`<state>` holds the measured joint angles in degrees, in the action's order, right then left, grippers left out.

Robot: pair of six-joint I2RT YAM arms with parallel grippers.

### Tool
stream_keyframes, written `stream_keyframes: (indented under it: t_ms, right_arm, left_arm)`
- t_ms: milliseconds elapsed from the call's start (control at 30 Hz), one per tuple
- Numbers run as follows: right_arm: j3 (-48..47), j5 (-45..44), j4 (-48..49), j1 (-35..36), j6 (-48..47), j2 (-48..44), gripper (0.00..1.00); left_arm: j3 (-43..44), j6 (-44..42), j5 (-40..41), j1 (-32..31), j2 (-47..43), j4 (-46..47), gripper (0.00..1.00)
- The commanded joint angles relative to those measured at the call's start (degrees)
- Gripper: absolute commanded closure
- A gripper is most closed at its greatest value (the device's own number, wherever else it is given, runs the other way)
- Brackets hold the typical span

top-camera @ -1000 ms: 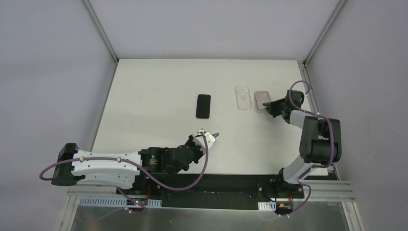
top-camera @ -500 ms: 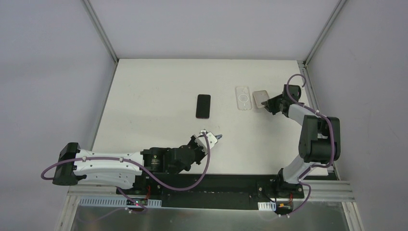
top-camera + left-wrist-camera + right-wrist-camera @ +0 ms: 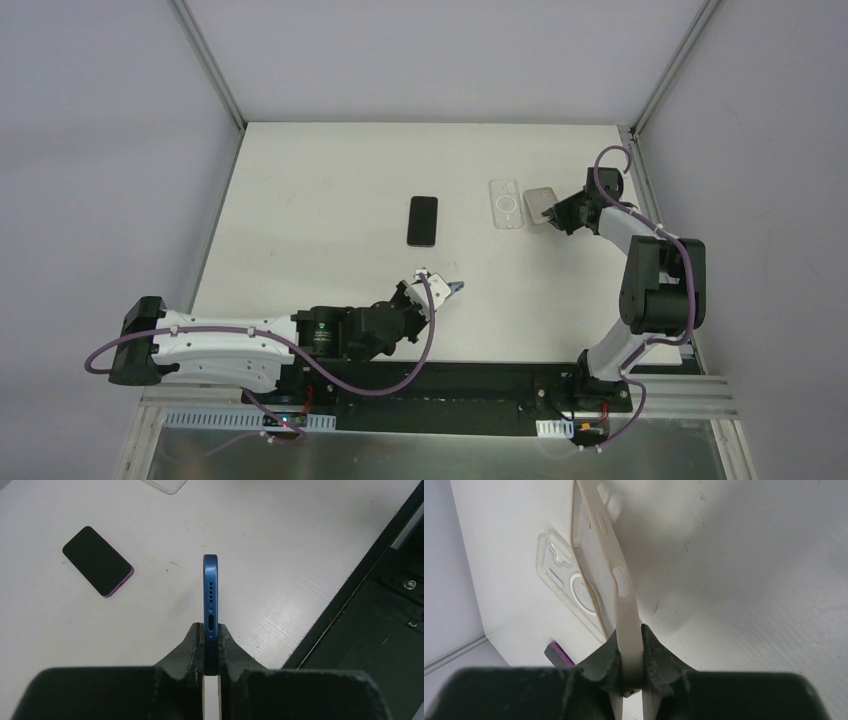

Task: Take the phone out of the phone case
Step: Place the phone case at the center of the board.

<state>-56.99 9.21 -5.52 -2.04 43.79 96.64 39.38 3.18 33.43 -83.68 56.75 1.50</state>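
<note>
My left gripper [image 3: 210,645] is shut on a blue phone [image 3: 210,592], held on edge above the table; in the top view that gripper [image 3: 437,290] is at the middle front. My right gripper [image 3: 630,655] is shut on a beige phone case [image 3: 611,570], held on edge over the table at the far right, where it shows in the top view [image 3: 541,205]. The right gripper [image 3: 562,213] sits just right of the case.
A clear phone case [image 3: 506,203] lies flat left of the beige one, also in the right wrist view [image 3: 569,582]. A black phone with a purple rim [image 3: 423,220] lies at the table's middle, also in the left wrist view [image 3: 97,560]. The black base rail [image 3: 360,585] runs along the near edge.
My right gripper has turned the beige case a little, nearly in place. My left gripper with the blue phone has shifted slightly right.
</note>
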Motion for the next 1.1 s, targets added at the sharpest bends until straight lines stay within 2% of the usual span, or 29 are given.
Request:
stream_keyframes:
  t_ms: [0, 200, 433, 1067]
  right_arm:
    - [-1.3, 1.3, -6.8, 1.4, -2.4, 1.3, 0.94]
    - [-2.3, 1.9, -8.3, 1.8, -2.4, 1.8, 0.85]
    - [-2.1, 1.5, -9.1, 1.9, -2.0, 1.5, 0.7]
    - [-0.6, -1.3, -12.2, 0.8, -2.3, -0.4, 0.52]
  left_arm:
    - [0.1, 1.4, 0.2, -0.5, -2.1, 5.1, 1.0]
    - [-0.3, 1.9, 0.0, -0.5, -2.4, 5.2, 1.0]
    - [-0.8, 2.3, 0.0, -0.5, -3.4, 5.2, 1.0]
    - [-1.3, 3.3, -0.4, -0.5, -4.5, 5.2, 1.0]
